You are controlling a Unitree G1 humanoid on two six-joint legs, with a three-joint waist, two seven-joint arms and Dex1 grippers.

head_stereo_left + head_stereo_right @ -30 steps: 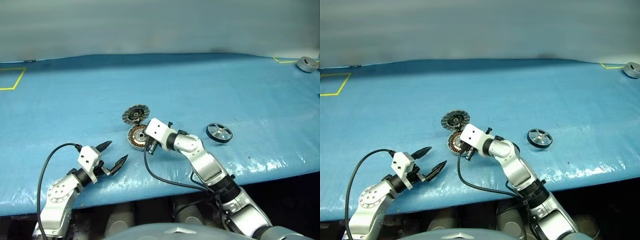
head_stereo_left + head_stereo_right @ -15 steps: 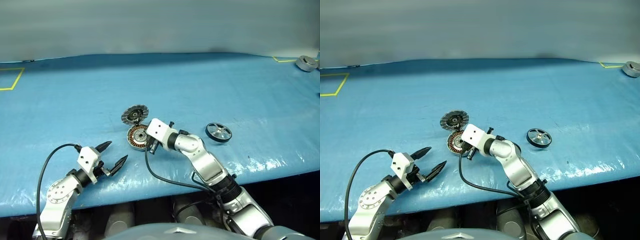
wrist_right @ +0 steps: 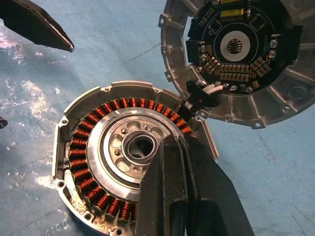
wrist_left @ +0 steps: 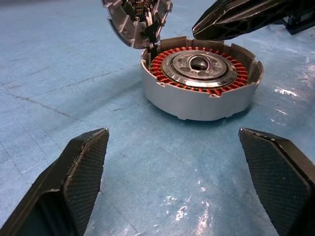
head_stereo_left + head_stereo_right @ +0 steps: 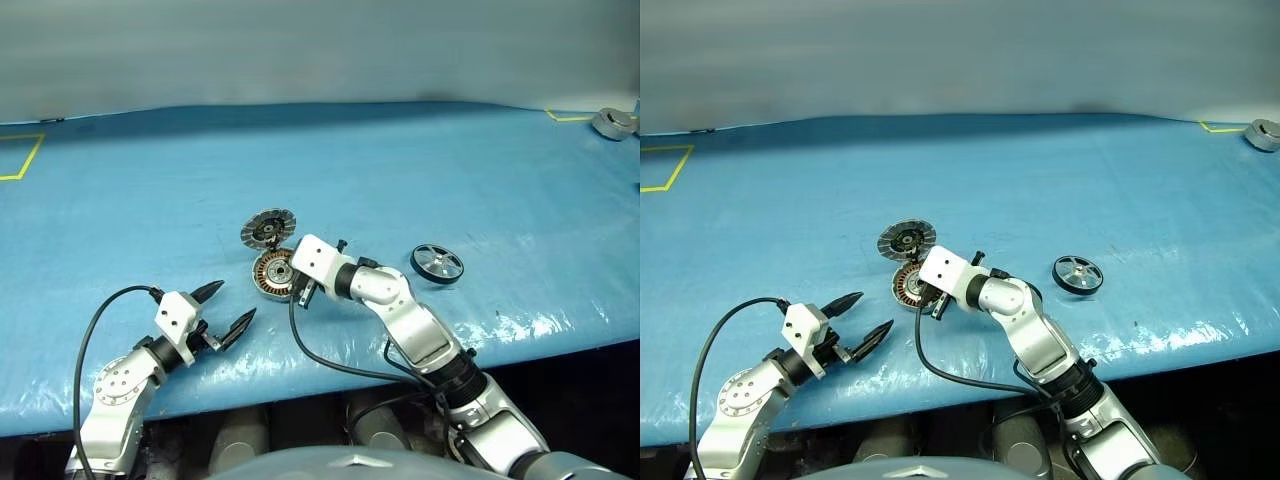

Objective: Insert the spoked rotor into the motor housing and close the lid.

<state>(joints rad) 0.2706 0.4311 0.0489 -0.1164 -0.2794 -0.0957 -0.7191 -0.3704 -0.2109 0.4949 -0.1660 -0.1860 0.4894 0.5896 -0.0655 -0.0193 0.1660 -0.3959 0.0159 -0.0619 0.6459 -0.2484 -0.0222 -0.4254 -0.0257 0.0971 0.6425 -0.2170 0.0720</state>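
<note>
Right end effector (image 3: 179, 162): two black fingers pressed together, nothing between them. The tips lie over the motor housing (image 5: 272, 272), above its copper windings on the side nearest the hinge. Whether they touch the windings cannot be told.

Left end effector (image 5: 226, 310): fingers spread wide, holding nothing, poised just over the worktop (image 5: 450, 170). It is near the motor housing, on the robot's side and to the left of it, and points toward it.

Motor housing: round shallow grey metal cup, resting flat on the worktop. A ring of copper-brown windings surrounds a silver centre with a dark bore. The cup is open and carries no rotor.

Lid (image 5: 270, 228): round grey disc hinged to the far rim of the motor housing, swung open and standing tilted back. Its inner face shows a dark circuit board and short wires at the hinge.

Spoked rotor (image 5: 437, 264): black-rimmed wheel with silver spokes, lying flat on the worktop, well apart from the motor housing, to its right.

Grey round part (image 5: 613, 122): at the far right corner of the worktop, beside yellow tape (image 5: 568, 119), far from the motor housing.

Worktop: covered in blue sheeting.
</note>
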